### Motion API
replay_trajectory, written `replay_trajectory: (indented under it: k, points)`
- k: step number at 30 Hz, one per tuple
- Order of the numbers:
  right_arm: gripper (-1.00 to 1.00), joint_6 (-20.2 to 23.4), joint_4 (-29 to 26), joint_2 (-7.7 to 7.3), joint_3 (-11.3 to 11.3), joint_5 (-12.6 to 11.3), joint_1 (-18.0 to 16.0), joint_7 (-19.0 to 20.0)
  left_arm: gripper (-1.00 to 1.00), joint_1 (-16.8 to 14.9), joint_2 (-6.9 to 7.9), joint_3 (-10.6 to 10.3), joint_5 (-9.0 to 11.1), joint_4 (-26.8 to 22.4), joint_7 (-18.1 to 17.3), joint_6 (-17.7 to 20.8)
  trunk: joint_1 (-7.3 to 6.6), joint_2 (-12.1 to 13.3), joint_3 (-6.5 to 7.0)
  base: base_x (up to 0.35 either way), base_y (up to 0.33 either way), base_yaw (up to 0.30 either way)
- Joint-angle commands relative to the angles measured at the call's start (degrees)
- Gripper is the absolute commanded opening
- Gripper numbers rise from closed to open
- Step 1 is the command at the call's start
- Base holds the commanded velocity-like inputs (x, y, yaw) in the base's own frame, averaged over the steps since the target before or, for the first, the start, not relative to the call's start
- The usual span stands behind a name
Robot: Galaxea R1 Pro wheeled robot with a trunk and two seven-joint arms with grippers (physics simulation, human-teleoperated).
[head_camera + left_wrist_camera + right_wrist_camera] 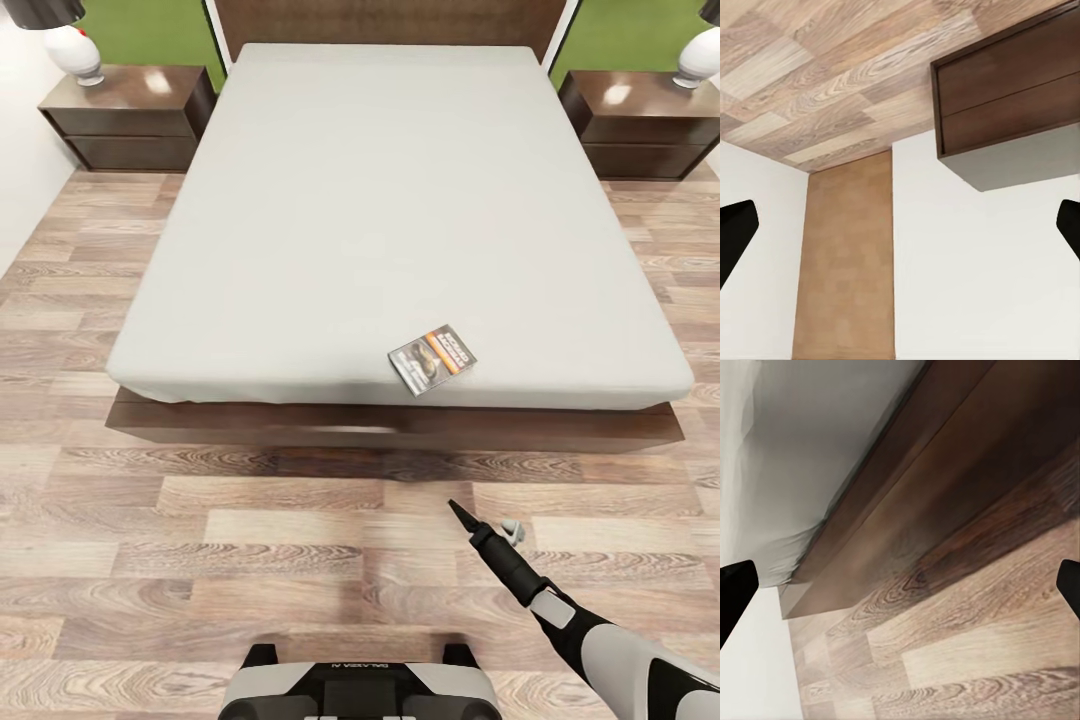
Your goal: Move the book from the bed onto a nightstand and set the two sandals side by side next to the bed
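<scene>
Right gripper (487, 528): raised over the plank floor (250, 540) just short of the bed's foot; fingers spread apart in the right wrist view, holding nothing.
Left gripper (900, 225): fingertips wide apart at the frame edges, empty; faces a white wall and a dark brown drawer cabinet (1012, 90).
Book (432, 360): flat on the pale grey mattress of the bed (400, 200), near the foot edge, right of centre.
Handling: judged light, thin, slightly flexible, glossy cover likely slippery; pinch across an edge or slide toward the mattress rim.
Nightstands: left (125, 115) and right (640, 120), each bearing a white lamp (75, 50).
Obstacles: wooden bed frame (400, 425) between arm and book.
</scene>
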Motion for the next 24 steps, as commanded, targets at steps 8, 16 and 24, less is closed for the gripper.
replay_trajectory:
  k: [8,16,24]
  points:
    - [1.0,-0.5,0.0,-0.49,-0.4,0.6,0.0,0.1,1.0,0.2,0.04,-0.4,2.5,0.1,0.4,5.4,0.01,0.0,-0.02,0.002,0.012,0.0]
    - [1.0,-0.5,-0.1,-0.79,-0.9,0.6,0.0,0.1,1.0,0.3,-0.02,-0.5,4.7,0.0,-0.2,11.6,0.01,0.0,-0.02,0.007,0.01,0.0]
    - [1.0,-0.5,0.0,-0.73,-1.3,0.6,0.0,-0.1,1.0,0.2,-0.12,-0.4,5.3,0.0,-0.3,13.8,0.01,0.0,-0.02,0.117,0.134,0.0]
